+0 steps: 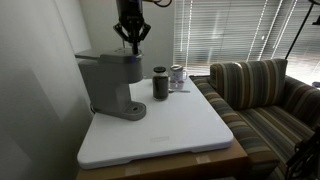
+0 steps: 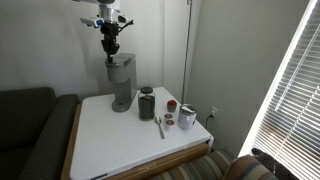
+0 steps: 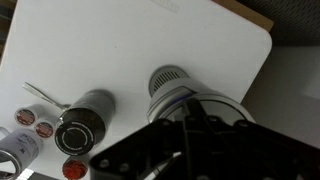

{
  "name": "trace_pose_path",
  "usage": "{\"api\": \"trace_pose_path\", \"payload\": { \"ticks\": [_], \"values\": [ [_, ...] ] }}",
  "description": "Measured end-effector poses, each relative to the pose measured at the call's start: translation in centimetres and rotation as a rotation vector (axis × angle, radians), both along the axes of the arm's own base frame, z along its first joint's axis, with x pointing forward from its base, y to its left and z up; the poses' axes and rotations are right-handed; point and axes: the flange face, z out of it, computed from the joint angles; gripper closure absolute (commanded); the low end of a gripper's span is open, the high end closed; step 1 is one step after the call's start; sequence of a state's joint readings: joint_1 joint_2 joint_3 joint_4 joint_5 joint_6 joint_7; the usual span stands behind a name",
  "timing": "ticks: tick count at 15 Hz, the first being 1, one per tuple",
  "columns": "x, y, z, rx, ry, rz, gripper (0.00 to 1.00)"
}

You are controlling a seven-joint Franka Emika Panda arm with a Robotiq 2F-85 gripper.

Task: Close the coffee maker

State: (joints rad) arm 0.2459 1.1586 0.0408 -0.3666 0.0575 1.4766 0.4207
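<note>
Black gripper (image 3: 187, 125) linkage crowds the bottom of the wrist view, too blurred there to read. In an exterior view the gripper (image 1: 131, 46) looks drawn together on nothing, its tips right at the top of the coffee maker (image 1: 110, 78). That grey machine stands at the table's (image 1: 170, 130) corner by the wall, its lid seemingly lying flat. I'd judge the closing all but done, with perhaps a last firm press and a lift away left. Just beside it stands a jar of dark coffee grounds, then a clear jar (image 1: 177, 75), pods (image 2: 170, 122) and a spoon (image 2: 160, 127).
</note>
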Motion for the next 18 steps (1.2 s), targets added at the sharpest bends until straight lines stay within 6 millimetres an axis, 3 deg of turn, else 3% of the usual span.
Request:
{"api": "trace_pose_path", "payload": {
  "ticks": [7, 14, 18],
  "values": [
    [0.1, -0.5, 0.3, -0.001, -0.003, -0.027, 1.00],
    [0.2, -0.8, 0.7, 0.025, 0.033, -0.297, 1.00],
    [-0.1, -0.5, 0.8, 0.050, 0.053, -0.264, 1.00]
  ]
}}
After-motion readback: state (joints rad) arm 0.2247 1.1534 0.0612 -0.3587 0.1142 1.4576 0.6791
